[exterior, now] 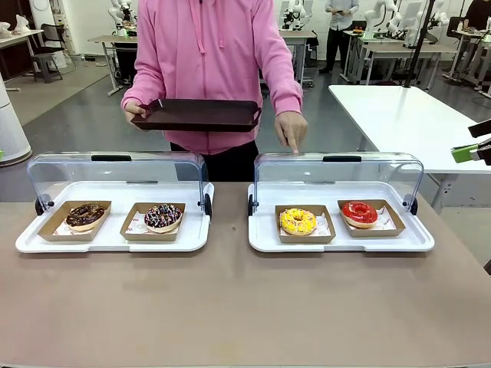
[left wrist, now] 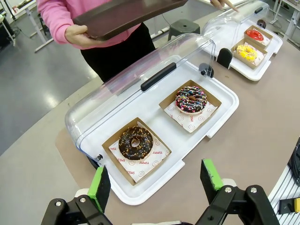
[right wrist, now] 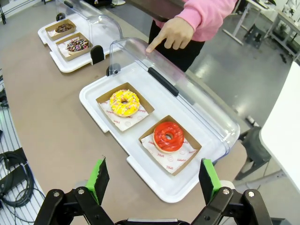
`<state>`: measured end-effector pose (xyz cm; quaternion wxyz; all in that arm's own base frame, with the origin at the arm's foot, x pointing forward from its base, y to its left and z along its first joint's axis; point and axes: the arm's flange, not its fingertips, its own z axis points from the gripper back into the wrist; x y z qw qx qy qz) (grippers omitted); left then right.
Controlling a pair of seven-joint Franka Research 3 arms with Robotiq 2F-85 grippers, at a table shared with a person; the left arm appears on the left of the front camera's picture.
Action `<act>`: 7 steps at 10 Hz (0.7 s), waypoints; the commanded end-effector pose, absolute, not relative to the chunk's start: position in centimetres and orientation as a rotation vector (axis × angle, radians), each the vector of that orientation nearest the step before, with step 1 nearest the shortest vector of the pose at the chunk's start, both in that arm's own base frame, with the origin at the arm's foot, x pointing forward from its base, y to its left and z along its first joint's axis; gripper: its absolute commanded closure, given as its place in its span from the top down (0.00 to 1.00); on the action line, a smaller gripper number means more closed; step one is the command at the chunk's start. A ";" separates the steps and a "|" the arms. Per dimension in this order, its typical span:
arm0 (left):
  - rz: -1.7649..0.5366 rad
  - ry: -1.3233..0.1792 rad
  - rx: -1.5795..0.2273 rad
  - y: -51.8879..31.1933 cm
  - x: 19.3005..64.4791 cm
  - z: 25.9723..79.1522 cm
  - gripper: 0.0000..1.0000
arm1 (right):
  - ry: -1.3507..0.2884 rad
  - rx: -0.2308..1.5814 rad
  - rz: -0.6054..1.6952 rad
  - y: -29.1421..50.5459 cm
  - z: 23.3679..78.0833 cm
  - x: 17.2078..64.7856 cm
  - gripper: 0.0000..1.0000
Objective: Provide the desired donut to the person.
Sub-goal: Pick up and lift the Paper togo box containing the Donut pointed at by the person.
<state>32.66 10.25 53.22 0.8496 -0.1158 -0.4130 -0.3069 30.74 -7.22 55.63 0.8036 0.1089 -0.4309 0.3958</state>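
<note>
The left tool (left wrist: 154,182) is hanging released over the near part of the table (exterior: 230,307). Its green-padded fingers are standing wide apart with nothing between them, just in front of the left white case (left wrist: 225,101). The right tool (right wrist: 153,176) is likewise standing released and empty, hovering in front of the right white case (right wrist: 89,96). In the front view it is showing at the right edge, up off the table and well apart from the donuts.

The two cases are sitting side by side on the table. The left lid (exterior: 115,176) and the right lid (exterior: 337,180), both clear, are standing swung back, leaving the donuts uncovered. Each donut is lying in its own brown cardboard holder (exterior: 54,226). In the left case, a chocolate donut with nuts (exterior: 85,215) is lying toward the outer end and a chocolate donut with sprinkles (exterior: 163,216) toward the middle of the table. In the right case, the yellow donut (exterior: 298,221) is lying toward the middle of the table and the red donut (exterior: 359,213) toward the outer end.

The person (exterior: 207,69), wearing a pink hoodie, is standing at the far side of the table. Their pointing hand (exterior: 291,129) is reaching down with the index finger touching the top of the right lid, at the end behind the yellow donut. Their other hand (exterior: 134,110) is holding a dark tray (exterior: 199,115) level at waist height, behind the left case.
</note>
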 end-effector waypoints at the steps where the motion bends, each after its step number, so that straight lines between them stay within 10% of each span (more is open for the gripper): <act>1: -0.649 -0.870 -0.241 10.3 32.7 53.2 1.00 | -0.923 0.240 0.846 -7.1 55.6 30.8 1.00; 7: -0.649 -0.870 -0.241 10.3 32.7 53.2 1.00 | -0.923 0.240 0.846 -7.1 55.6 30.8 1.00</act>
